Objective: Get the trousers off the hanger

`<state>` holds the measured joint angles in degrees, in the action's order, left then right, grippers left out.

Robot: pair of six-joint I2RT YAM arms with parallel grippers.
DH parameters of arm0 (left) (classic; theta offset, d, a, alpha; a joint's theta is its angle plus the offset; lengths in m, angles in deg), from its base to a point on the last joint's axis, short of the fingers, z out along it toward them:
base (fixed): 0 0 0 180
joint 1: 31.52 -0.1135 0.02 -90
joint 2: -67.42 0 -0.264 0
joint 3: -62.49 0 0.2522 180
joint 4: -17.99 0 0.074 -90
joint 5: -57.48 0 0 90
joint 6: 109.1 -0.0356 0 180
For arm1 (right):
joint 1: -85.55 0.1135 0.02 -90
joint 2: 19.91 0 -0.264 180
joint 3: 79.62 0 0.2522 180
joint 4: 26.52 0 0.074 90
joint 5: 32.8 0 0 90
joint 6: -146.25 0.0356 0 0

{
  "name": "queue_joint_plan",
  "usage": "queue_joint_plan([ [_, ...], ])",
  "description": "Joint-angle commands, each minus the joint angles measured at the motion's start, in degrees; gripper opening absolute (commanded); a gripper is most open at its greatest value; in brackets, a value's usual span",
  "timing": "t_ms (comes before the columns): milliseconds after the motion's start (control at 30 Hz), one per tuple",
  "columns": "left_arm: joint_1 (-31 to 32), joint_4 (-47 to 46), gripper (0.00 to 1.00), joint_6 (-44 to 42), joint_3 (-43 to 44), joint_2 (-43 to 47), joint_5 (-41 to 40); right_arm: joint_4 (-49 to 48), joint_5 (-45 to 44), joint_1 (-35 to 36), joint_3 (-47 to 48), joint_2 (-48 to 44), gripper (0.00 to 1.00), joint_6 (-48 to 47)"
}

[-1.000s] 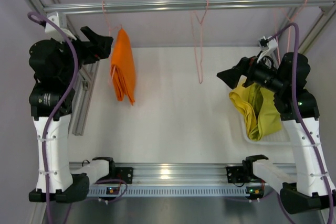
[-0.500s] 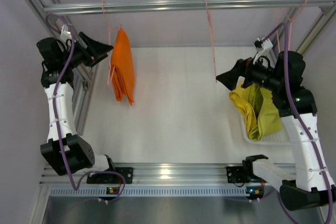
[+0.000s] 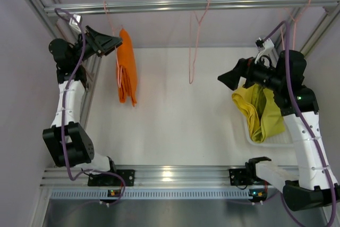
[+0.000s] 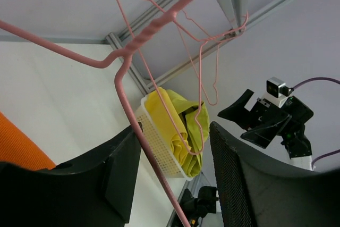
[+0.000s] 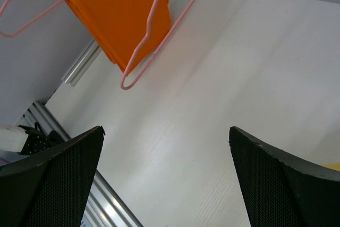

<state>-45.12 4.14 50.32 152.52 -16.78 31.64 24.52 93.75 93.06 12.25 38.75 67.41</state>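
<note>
**A:** Where are the orange trousers (image 3: 126, 67)?

**B:** Folded over a pink hanger (image 4: 159, 25) on the rail (image 3: 186, 5), far left, hanging above the white surface (image 3: 180, 126).

**A:** And the left tool (image 3: 114, 42)?

**B:** Raised just beside the top of that pair. Its jaws stand partly apart, with the hanger's wire running down between them, close to one finger. They are not clamped on it, and nothing is held.

**A:** The other two pairs?

**B:** The yellow trousers (image 3: 245, 104) and the yellow-green trousers (image 3: 273, 115) lie bunched together in a white basket (image 4: 156, 147) on the right of the surface.

**A:** The right tool (image 3: 226, 80)?

**B:** It is spread wide and holds nothing. It hangs in the air beside the basket and points toward the middle, where an empty hanger (image 3: 190, 62) dangles from the rail.
</note>
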Motion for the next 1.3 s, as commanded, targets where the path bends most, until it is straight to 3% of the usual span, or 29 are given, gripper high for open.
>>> queue_joint_plan([
  [0, 1.1, -11.5, 0.58, 5.7, -0.1, -1.5, 0.5, -1.8, 0.9, 0.5, 1.7, 0.3, 1.0, 0.4],
  [200, 1.1, -18.0, 0.39, 10.9, -0.2, -3.9, -1.0, -1.9, 1.0, 0.6, 1.7, 0.5, 0.99, 0.5],
  [367, 1.8, -22.2, 0.33, 14.2, 0.2, -6.1, -2.1, -2.2, 1.2, 0.5, 1.7, 0.7, 0.99, 0.6],
  [500, 2.4, -22.3, 0.12, 14.2, 1.2, -6.6, -2.7, -2.0, 1.1, 0.5, 1.4, 0.4, 1.0, 0.3],
  [633, 3.6, -21.3, 0.0, 14.3, 4.5, -5.7, -3.7, -2.7, 1.7, 0.5, 0.8, -0.3, 1.0, 0.5],
  [867, 6.3, -10.7, 0.0, 7.7, 12.3, -0.8, -7.3, -3.4, 2.2, 0.6, 0.5, -1.3, 1.0, 0.0],
  [967, 7.8, -10.7, 0.0, 9.7, 14.3, 0.3, -8.0, -3.7, 3.2, 0.5, 0.4, -1.4, 0.99, 0.1],
  [1267, 8.4, -9.7, 0.0, 12.7, 5.7, 8.1, -8.7, -3.9, 4.1, 0.5, 0.0, -2.3, 0.99, -1.0],
])
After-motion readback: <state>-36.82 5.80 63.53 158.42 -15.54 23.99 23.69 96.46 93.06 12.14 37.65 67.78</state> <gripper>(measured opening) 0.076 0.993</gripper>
